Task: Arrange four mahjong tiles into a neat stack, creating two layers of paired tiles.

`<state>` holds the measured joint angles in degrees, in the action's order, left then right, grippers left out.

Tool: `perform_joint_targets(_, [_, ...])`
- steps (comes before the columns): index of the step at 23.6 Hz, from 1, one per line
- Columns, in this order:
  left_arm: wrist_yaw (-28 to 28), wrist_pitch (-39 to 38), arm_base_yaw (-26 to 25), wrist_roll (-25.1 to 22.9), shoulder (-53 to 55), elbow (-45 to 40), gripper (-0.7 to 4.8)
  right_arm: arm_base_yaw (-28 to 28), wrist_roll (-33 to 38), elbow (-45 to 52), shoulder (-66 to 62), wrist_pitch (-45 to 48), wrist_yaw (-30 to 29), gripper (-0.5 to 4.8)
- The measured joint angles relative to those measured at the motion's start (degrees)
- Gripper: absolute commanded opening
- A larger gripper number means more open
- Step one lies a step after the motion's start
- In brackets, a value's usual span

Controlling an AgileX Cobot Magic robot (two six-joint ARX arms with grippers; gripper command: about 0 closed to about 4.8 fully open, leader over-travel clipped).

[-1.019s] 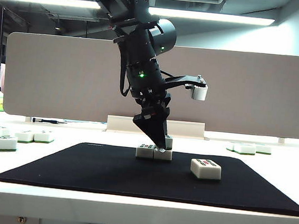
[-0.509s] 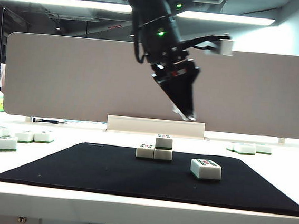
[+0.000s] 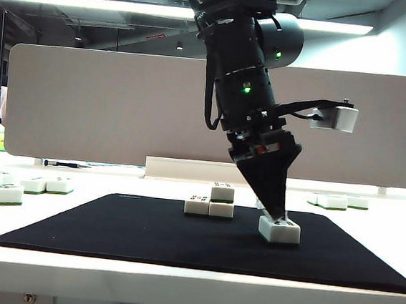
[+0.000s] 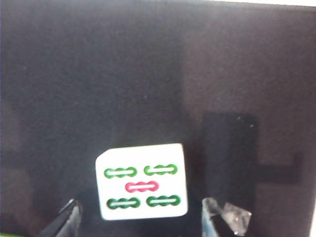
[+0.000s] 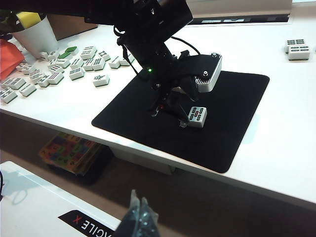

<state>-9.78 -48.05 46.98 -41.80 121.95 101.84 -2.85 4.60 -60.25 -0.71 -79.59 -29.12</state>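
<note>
Hovering my left gripper [image 4: 140, 217] partly open, I straddled a lone tile [image 3: 279, 230] on the mat's [image 3: 144, 236] right; nothing was held. Left of it, the three-tile stack [image 3: 211, 201] sat mid-mat. My right gripper [image 5: 138, 216], fingers together, hung off the table's near edge.

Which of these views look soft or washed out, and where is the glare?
Left wrist view: soft overall, the mahjong tile bright and slightly blown against the dark mat, the open left tool blurred at its tips. Exterior view: sharp, with ceiling lights glaring above the left tool. Right wrist view: clear, the close right tool out of focus.
</note>
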Motion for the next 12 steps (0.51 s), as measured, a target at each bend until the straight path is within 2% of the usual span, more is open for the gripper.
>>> perform_joint_targets(3, [-2.82, 0.81, 0.02, 0.15, 0.66, 0.02, 3.1, 0.0, 0.0, 0.0, 0.0, 0.02, 0.0, -0.01])
perform_joint_targets(9, [-2.64, 1.79, -0.02, 0.33, 3.15, 0.0, 3.08, 0.0, 0.0, 0.02, 0.0, 0.02, 0.0, -0.01])
perform_joint_targets(10, [-2.64, 1.99, -0.02, 0.31, 3.15, 0.0, 2.9, 0.0, 0.0, 0.02, 0.0, 0.02, 0.0, -0.01])
perform_joint_targets(11, [-2.64, 2.14, -0.02, 0.33, 3.15, 0.0, 2.33, 0.0, 0.0, 0.0, 0.0, 0.02, 0.0, -0.01])
perform_joint_targets(12, [-2.64, 2.36, -0.02, 0.31, 3.17, 0.0, 1.52, 0.0, 0.0, 0.0, 0.0, 0.0, 0.0, -0.01])
